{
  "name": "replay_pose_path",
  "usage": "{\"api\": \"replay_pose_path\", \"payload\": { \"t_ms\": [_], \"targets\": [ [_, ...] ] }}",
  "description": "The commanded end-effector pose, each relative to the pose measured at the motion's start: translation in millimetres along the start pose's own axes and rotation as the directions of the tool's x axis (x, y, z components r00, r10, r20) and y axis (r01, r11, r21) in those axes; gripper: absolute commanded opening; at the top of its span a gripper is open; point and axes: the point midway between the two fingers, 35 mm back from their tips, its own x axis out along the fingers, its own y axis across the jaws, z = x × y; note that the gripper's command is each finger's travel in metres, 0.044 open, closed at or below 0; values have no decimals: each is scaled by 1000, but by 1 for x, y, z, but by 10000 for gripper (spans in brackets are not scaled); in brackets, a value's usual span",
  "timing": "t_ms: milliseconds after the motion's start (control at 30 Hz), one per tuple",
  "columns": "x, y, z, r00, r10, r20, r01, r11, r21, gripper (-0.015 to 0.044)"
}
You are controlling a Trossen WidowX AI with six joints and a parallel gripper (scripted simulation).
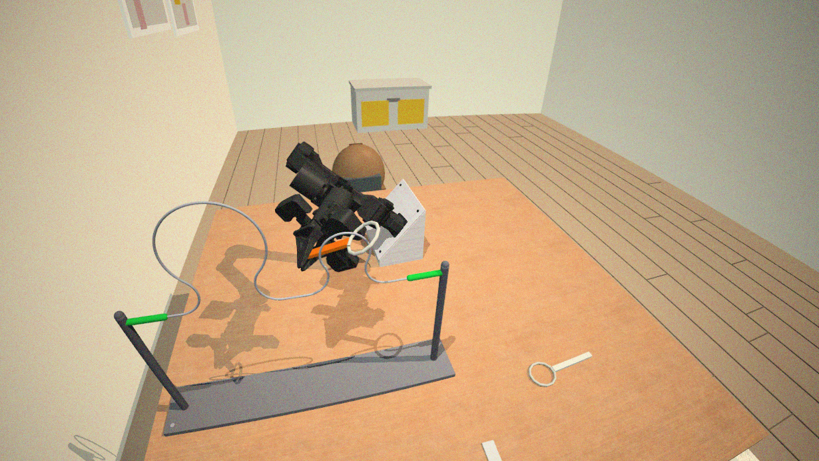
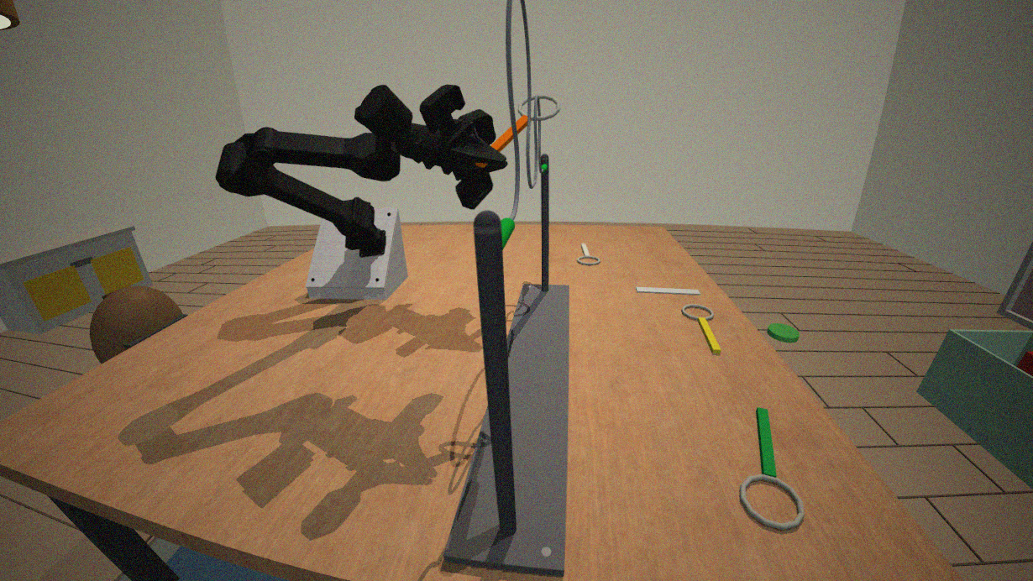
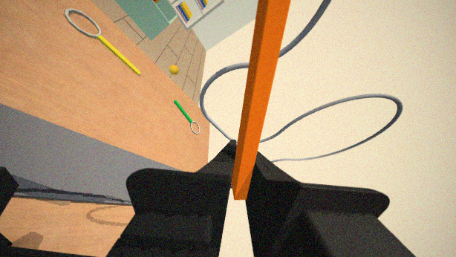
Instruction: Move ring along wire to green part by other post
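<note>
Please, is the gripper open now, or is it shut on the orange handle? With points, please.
Shut on the orange handle [image 1: 331, 247] [image 2: 510, 134] [image 3: 260, 89]: in the wrist view, the gripper [image 3: 238, 144] has its fingers against both sides.

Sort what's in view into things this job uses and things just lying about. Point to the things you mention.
Part of the job:
- orange-handled ring [image 1: 378, 232] [image 2: 558, 109], handle in the gripper [image 1: 303, 264] [image 2: 498, 160] [image 3: 241, 163]
- wire [image 1: 204, 202] [image 2: 510, 65] [image 3: 401, 108] with green ends
- two posts

Lying about:
- green-handled ring [image 2: 767, 442] [image 3: 183, 111]
- yellow-handled ring [image 2: 709, 336] [image 3: 119, 55]
- white-handled ring [image 1: 572, 361] [image 2: 584, 249]
- white bar [image 1: 491, 450] [image 2: 668, 290]
</note>
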Motion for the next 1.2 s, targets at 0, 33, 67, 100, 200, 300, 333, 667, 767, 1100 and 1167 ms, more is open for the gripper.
{"api": "replay_pose_path", "payload": {
  "t_ms": [0, 33, 67, 100, 200, 300, 333, 667, 767, 1100, 1167],
  "targets": [
    [0, -3, 0, 999, -35, 13, 36, 996, -78, -150],
    [0, -5, 1, 999, -45, 17, 46, 994, -96, -150],
    [1, -7, 1, 998, -56, 20, 57, 992, -115, -150],
    [1, -8, 1, 998, -66, 24, 69, 989, -134, -150],
    [1, -14, 2, 994, -98, 38, 104, 976, -194, -150],
    [1, -19, 3, 990, -130, 53, 139, 957, -253, -150],
    [1, -21, 3, 988, -140, 59, 151, 950, -273, -150],
    [0, -37, 10, 965, -232, 124, 263, 853, -451, -150],
    [-1, -41, 12, 956, -256, 145, 294, 817, -497, -150],
    [-3, -51, 18, 927, -311, 210, 373, 699, -611, -150],
    [-4, -52, 19, 921, -321, 223, 387, 673, -630, -150]
  ]
}}
